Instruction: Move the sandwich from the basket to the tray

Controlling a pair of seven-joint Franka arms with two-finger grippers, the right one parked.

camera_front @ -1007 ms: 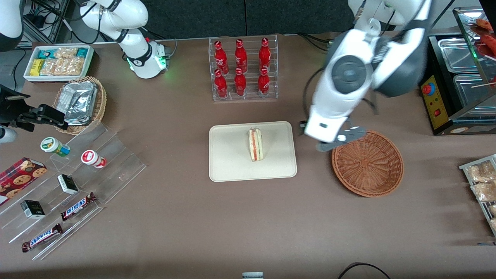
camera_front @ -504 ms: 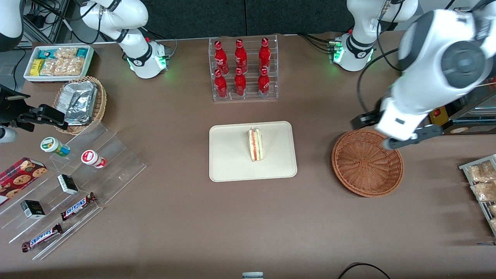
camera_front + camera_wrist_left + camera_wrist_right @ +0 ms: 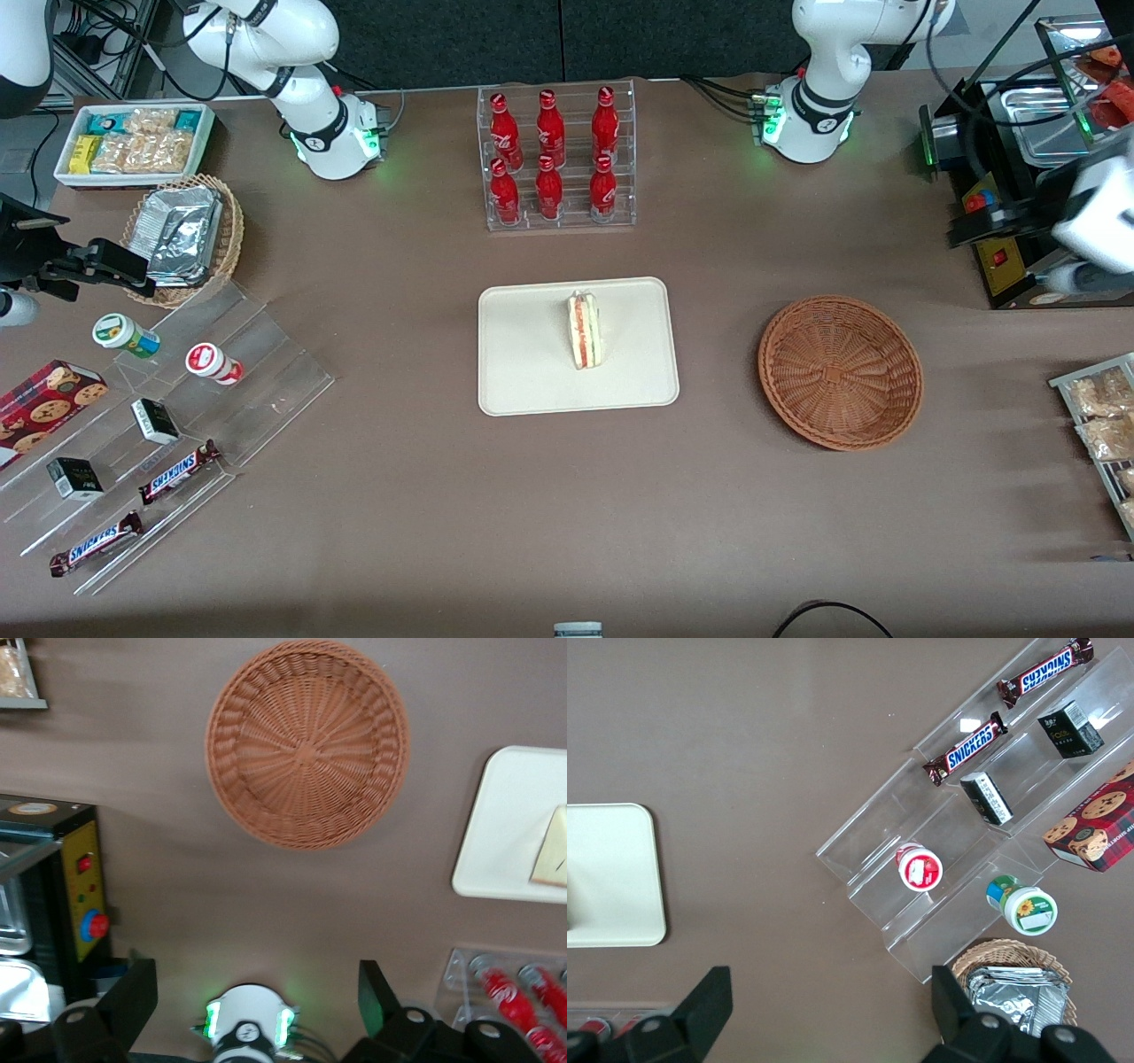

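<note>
- Already done: pale triangular bread sandwich (image 3: 584,331) sits on flat cream rectangular tray (image 3: 532,372); round reddish-brown wicker basket (image 3: 840,372) empty.
- Left gripper (image 3: 257,1001) high near bench's working-arm end, jaws spread, holding nothing.
- Next: likely just parking.

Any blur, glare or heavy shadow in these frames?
Front view: even light, sandwich on the tray sharp, the open end effector at the frame edge smeared. Left wrist view: basket slightly soft, soft shadow beside it. Right wrist view: crisp, glare on the acrylic steps.
</note>
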